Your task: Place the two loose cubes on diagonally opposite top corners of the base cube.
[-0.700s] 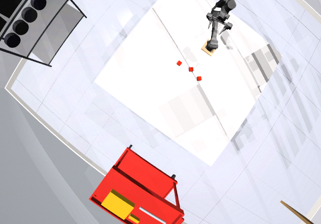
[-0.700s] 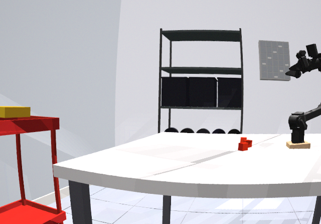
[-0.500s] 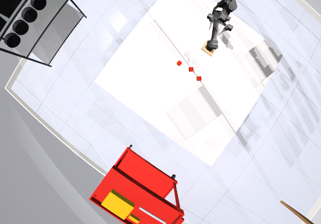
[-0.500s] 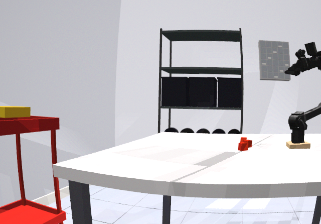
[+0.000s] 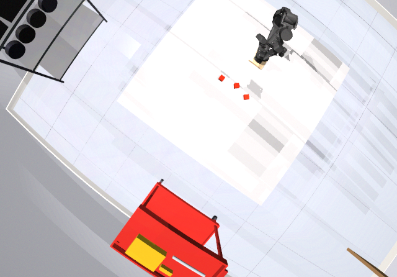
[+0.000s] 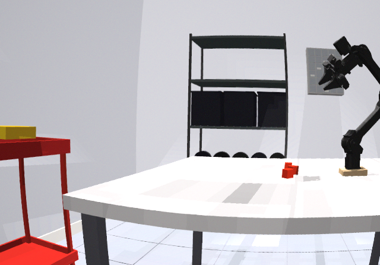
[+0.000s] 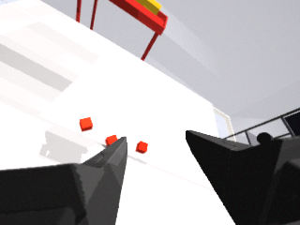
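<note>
Three small red cubes of similar look stand apart in a loose row on the white table. One end cube (image 5: 246,97) (image 6: 287,173) (image 7: 85,124) is nearest the exterior camera. The middle cube (image 5: 236,86) (image 6: 295,169) (image 7: 112,140) is partly covered by the left finger's tip in the wrist view. The other end cube (image 5: 221,77) (image 6: 287,164) (image 7: 142,147) lies toward the shelf side. I cannot tell which is the fixed base. My black gripper (image 6: 321,87) (image 7: 156,135) is partly open and empty, high above the table and back from the cubes, tilted downward.
The arm stands on a wooden base block (image 5: 263,66) (image 6: 352,172) at one side of the white table (image 5: 179,107) (image 6: 171,191). A red cart (image 5: 182,210) (image 6: 51,147) with yellow boxes and a dark shelf rack (image 6: 237,82) stand beyond the table.
</note>
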`<state>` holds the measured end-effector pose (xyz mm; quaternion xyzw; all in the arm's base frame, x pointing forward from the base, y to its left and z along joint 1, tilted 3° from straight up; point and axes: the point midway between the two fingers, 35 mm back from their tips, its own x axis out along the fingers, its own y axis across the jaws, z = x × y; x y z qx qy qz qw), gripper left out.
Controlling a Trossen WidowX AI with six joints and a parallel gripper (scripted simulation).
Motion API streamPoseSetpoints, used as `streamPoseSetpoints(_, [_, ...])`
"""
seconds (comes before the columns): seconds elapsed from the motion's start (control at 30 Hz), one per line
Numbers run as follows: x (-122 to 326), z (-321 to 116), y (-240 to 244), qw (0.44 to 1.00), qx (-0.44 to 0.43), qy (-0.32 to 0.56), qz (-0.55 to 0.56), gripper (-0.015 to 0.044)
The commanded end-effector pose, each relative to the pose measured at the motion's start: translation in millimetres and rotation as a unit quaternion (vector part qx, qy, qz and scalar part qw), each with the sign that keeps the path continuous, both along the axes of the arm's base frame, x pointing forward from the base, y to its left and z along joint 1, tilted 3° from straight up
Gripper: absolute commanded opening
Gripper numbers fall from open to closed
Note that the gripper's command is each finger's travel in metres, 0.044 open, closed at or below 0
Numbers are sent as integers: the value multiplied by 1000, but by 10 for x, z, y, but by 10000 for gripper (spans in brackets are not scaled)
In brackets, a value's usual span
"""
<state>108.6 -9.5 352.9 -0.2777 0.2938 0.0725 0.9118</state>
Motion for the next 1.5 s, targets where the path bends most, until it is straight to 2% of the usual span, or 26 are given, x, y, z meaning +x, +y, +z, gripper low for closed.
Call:
streamPoseSetpoints(0.0, [304, -99, 36, 995, -78, 57, 31, 265])
streamPoseSetpoints(0.3, [893, -420, -54, 958, -192, 177, 115, 265])
streamPoseSetpoints(0.6, [1379, -893, -337, 899, -248, 284, 224, 265])
streamPoseSetpoints(1.1, [1768, -1930, -1053, 787, -232, 376, 431, 265])
streamPoseSetpoints(1.37, [1773, -1994, -1087, 782, -229, 377, 440, 265])
streamPoseSetpoints(1.47, [1799, -2173, -1091, 782, -229, 377, 440, 265])
